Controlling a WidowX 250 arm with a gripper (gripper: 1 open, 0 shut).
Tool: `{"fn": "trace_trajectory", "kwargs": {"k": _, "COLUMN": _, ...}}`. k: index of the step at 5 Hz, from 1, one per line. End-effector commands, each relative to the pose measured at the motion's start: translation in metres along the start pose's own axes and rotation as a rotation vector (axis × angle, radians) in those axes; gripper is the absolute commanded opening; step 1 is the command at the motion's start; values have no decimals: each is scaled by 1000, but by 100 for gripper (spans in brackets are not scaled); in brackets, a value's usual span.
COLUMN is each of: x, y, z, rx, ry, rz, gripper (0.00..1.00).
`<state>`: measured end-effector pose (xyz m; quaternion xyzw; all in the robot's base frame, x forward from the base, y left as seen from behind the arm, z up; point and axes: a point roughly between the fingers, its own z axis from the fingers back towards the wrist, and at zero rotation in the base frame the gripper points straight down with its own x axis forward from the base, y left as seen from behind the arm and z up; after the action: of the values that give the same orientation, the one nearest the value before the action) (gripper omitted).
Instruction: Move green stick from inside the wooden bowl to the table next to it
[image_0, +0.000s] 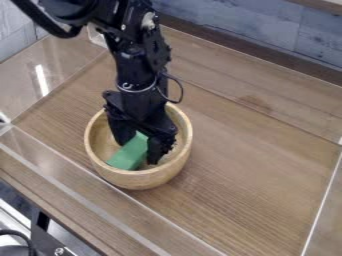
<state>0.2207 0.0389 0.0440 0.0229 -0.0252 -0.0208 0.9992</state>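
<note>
The wooden bowl (168, 173) sits on the brown table (254, 150), left of centre and near the front wall. Inside it lies the green stick (128, 154), a bright green block resting tilted against the bowl's left inner wall. My black gripper (140, 141) points straight down into the bowl with its jaws open. One finger stands at the stick's upper left and the other at its right, so the block lies between them. The fingertips are deep in the bowl; I cannot tell whether they touch the stick.
Clear acrylic walls (54, 60) border the table on all sides, with the front wall (160, 215) close to the bowl. Bare tabletop stretches to the right of the bowl and behind it. The black arm (127, 50) rises from the bowl toward the upper left.
</note>
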Motion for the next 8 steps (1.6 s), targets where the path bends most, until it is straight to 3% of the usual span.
{"fn": "trace_trajectory", "kwargs": {"k": 1, "x": 6, "y": 0, "z": 3, "rx": 5, "ry": -21, "rz": -2, "gripper": 100}}
{"fn": "trace_trajectory", "kwargs": {"k": 7, "x": 8, "y": 3, "z": -9, "rx": 9, "ry": -23, "rz": 26, "gripper": 100}}
{"fn": "trace_trajectory", "kwargs": {"k": 8, "x": 8, "y": 3, "z": -12, "rx": 10, "ry": -22, "rz": 31, "gripper": 0}}
